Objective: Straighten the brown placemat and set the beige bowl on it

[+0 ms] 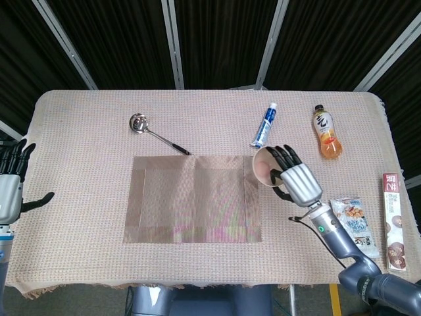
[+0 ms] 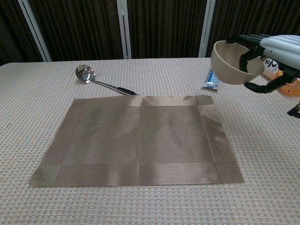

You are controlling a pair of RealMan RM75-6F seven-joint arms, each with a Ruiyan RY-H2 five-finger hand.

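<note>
Nearest the robot, the brown placemat (image 1: 191,199) lies flat on the cloth-covered desk (image 1: 79,131), its edges running roughly square with the desk front; a slight ripple shows along its right border in the chest view. Off the desk's left edge the left robot hand (image 1: 12,186) hangs with its fingers spread and nothing in it.

On the right side a snack packet (image 1: 353,220) lies beside the right forearm, and a long narrow box (image 1: 394,222) lies near the desk's right edge.

The right robot hand (image 1: 293,179) holds the beige bowl (image 2: 232,63) by its rim, dark fingers (image 2: 247,55) hooked over the edge and into the inside, the thumb beneath. The bowl is lifted clear of the desk and tipped, its opening turned toward the right in the head view. Its inside is seen only in the head view, where nothing shows in it. It hangs at the placemat's far right corner, just past the mat's right edge.

Farther back, a metal ladle (image 1: 155,132) lies with its handle tip touching the placemat's far edge. A blue and white tube (image 1: 264,126) lies capped behind the bowl, and an orange drink bottle (image 1: 325,132) lies on its side to the right, filled with orange liquid.
</note>
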